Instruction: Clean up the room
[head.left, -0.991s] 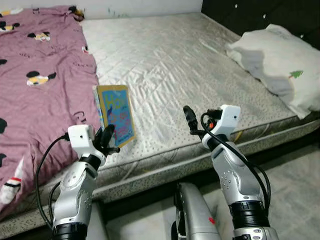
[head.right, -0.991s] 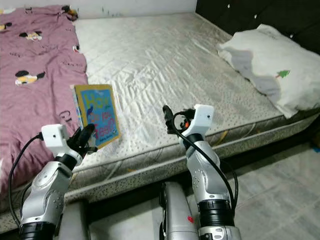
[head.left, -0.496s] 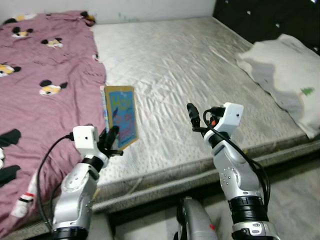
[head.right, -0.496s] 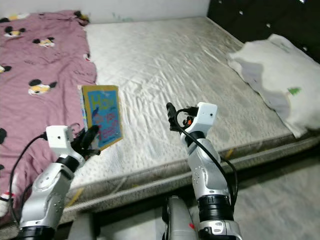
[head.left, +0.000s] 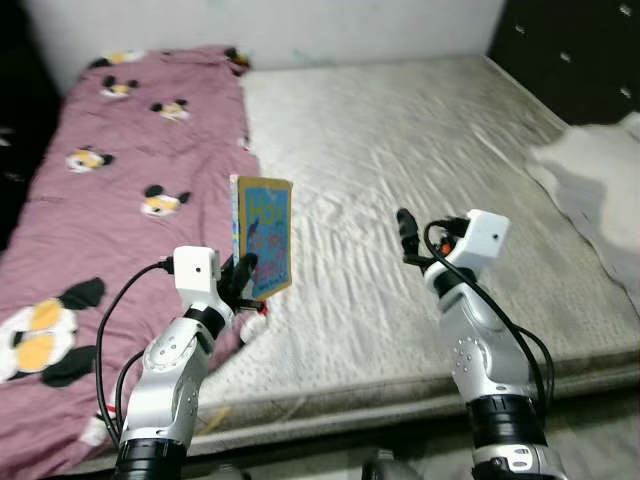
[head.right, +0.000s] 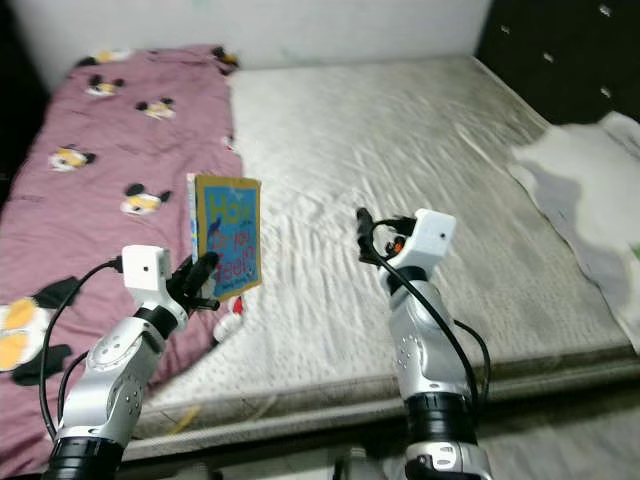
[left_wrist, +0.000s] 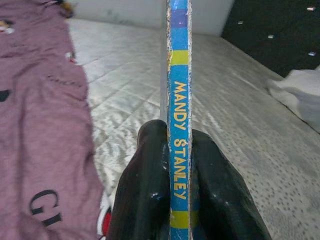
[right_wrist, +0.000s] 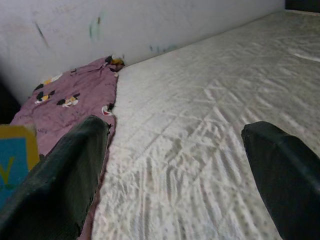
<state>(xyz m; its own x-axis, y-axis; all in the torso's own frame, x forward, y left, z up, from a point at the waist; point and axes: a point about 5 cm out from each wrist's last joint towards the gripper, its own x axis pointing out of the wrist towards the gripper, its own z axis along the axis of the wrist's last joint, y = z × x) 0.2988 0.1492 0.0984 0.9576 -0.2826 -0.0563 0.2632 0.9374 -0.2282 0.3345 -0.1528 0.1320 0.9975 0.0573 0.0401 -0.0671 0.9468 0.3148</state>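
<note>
One book (head.left: 262, 237) pinched upright by its spine in left gripper (left_wrist: 172, 200), raised over bed (head.left: 420, 150) beside purple blanket (head.left: 110, 200), likely for carrying off; right gripper (right_wrist: 175, 165) spread, empty.

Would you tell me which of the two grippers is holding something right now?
The left gripper: its fingers are clamped on the spine of the blue and yellow book, while the right gripper hangs open over the mattress.

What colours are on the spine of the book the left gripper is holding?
The book spine is blue with yellow-green bands and yellow lettering, purple near the top; clearest in the left wrist view.
</note>
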